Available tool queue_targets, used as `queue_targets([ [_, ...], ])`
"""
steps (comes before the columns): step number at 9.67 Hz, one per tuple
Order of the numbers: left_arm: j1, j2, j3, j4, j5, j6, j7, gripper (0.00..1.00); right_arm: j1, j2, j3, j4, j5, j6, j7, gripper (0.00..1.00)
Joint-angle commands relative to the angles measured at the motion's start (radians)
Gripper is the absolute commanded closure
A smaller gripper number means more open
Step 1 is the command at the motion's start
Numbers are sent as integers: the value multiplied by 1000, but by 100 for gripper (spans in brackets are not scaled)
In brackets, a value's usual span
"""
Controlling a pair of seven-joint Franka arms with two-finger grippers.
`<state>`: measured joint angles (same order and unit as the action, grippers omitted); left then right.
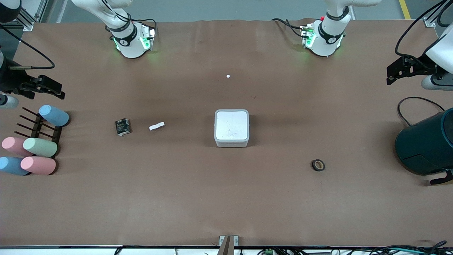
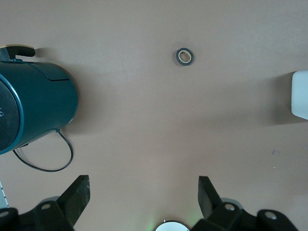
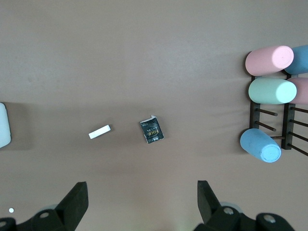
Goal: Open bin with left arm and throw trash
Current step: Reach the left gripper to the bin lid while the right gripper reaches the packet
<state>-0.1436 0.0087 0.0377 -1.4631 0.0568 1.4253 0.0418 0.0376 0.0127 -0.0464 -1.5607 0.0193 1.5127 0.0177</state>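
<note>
- A brown tabletop (image 1: pixel 226 198) fills the scene, with the two arm bases standing along its edge farthest from the front camera.
- The bin (image 1: pixel 231 128) sits near the middle of the tabletop, a white square box with its flat lid shut.
- The white paper strip (image 1: pixel 156 126) lies beside the bin toward the right arm's end, clearly apart from it.
- The black packet (image 1: pixel 122 127) with white print lies just past the strip, closer still to the right arm's end.
- The tape ring (image 1: pixel 318 165) lies flat toward the left arm's end, nearer the front camera than the bin and well apart from it.
- A tiny white dot (image 1: pixel 228 76) rests farther from the front camera than the bin.
- The left hand (image 2: pixel 143 191) hangs over the left arm's end of the tabletop with its fingers spread wide, holding nothing; a dark teal cylinder (image 1: pixel 426 146) lies close by.
- The right hand (image 3: pixel 142 196) hangs over the right arm's end, fingers likewise wide apart and empty.
- Pastel cylinders (image 1: pixel 39 147) lie on a dark rack (image 1: pixel 35 126) at that end.
</note>
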Motion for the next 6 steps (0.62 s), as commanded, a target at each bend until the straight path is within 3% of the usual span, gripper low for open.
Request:
queue_targets([
  [1, -10, 16, -1, 33, 1, -3, -10, 1, 1, -7, 3, -9, 2, 4, 18, 0],
  [3, -34, 46, -22, 23, -14, -11, 27, 1, 2, 9, 5, -25, 2, 0, 16, 0],
  [4, -46, 59, -32, 20, -58, -17, 48, 30, -4, 48, 7, -56, 5, 10, 11, 0],
  [5, -75, 124, -62, 23, -133, -5, 20, 72, 5, 56, 7, -91, 7, 39, 10, 0],
  [6, -132, 205, -96, 30, -141, 74, 0, 92, 19, 61, 8, -163, 8, 106, 5, 0],
])
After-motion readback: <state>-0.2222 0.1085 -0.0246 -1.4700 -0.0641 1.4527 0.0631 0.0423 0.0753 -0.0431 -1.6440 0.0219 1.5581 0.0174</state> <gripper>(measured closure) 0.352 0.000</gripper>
